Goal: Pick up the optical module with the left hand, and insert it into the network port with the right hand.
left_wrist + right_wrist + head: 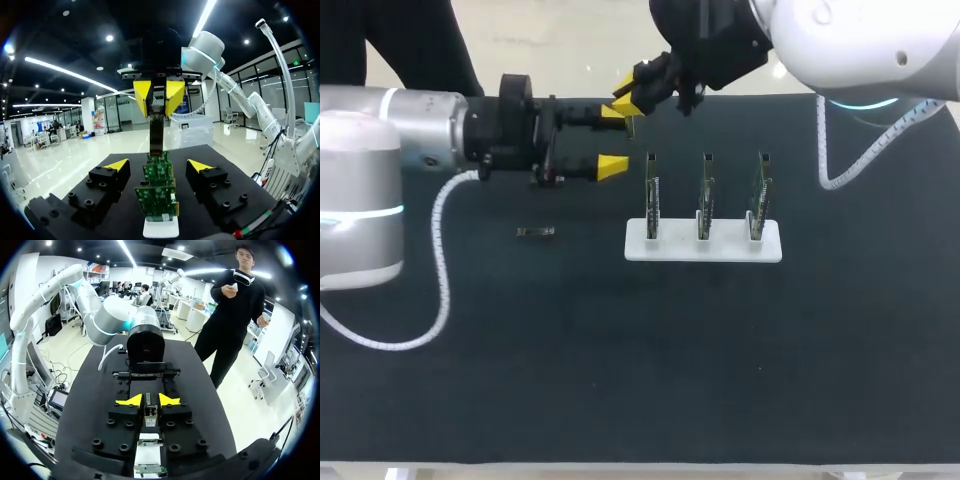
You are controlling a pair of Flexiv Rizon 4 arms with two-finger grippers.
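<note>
Since the optical module [156, 132] is a slim, dark, hard-cased stick, I judge it light and stiff, smooth enough to slip or swing under a weak pinch, and delicate at its connector end. The long flat sides near one end are therefore the place to hold it, leaving the insertion end free. The right gripper [159, 97] has its yellow-tipped fingers [142, 95] closed on the module's upper end from both sides, and the body hangs straight down below them, above the tabletop [620, 380] and touching nothing else. The left gripper [612, 140] lies level at about 10 o'clock from the white rack [703, 250], its fingers [116, 164] spread wide and empty. The hanging module is ahead of them and apart from both. In the head view the module is at roughly 11 o'clock from the rack, near the circuit board [652, 195] at the rack's 9 o'clock end, one of three standing upright. The network port is too small to make out. A small dark piece [535, 232], possibly another module, lies flat at 9 o'clock from the rack. No label, brand or other writing is legible on the module, the boards or the rack.
</note>
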